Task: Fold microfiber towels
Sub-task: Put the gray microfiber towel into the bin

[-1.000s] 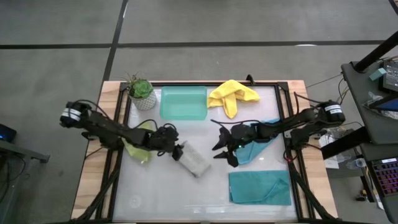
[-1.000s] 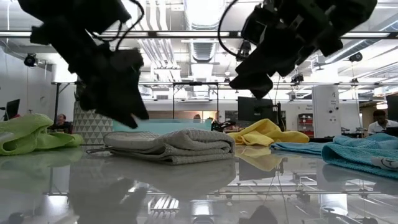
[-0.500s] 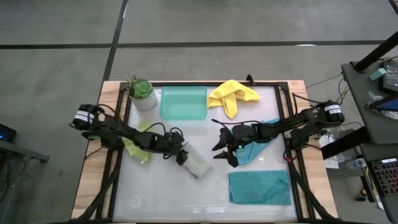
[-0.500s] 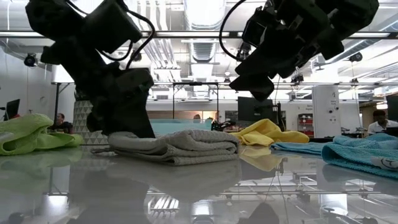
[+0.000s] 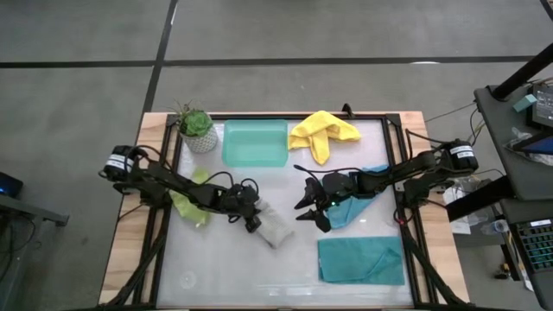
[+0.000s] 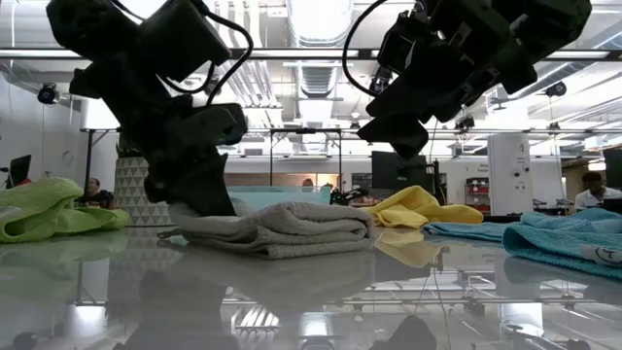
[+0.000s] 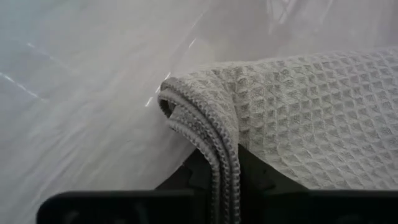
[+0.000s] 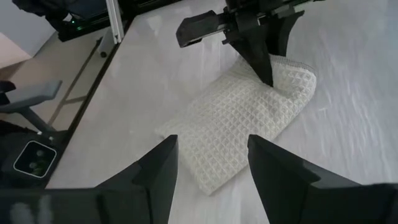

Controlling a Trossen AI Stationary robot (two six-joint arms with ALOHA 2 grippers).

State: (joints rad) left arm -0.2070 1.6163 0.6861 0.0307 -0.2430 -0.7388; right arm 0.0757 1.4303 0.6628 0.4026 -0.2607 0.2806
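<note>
Left gripper (image 5: 252, 221) pinches the grey towel's (image 5: 275, 226) doubled edge mid-tabletop, mid-fold; next, probably carry it across.

Grey towel (image 5: 272, 226) folded, table centre; lime towel (image 5: 192, 204) crumpled left; yellow towel (image 5: 321, 131) bunched far side; teal towels (image 5: 361, 259) right, one flat.

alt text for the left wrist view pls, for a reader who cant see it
The left gripper is shut on the folded edge of a grey waffle-weave microfiber towel, pinching its stacked hems between two dark fingers. The towel lies on a glossy white table.
</note>
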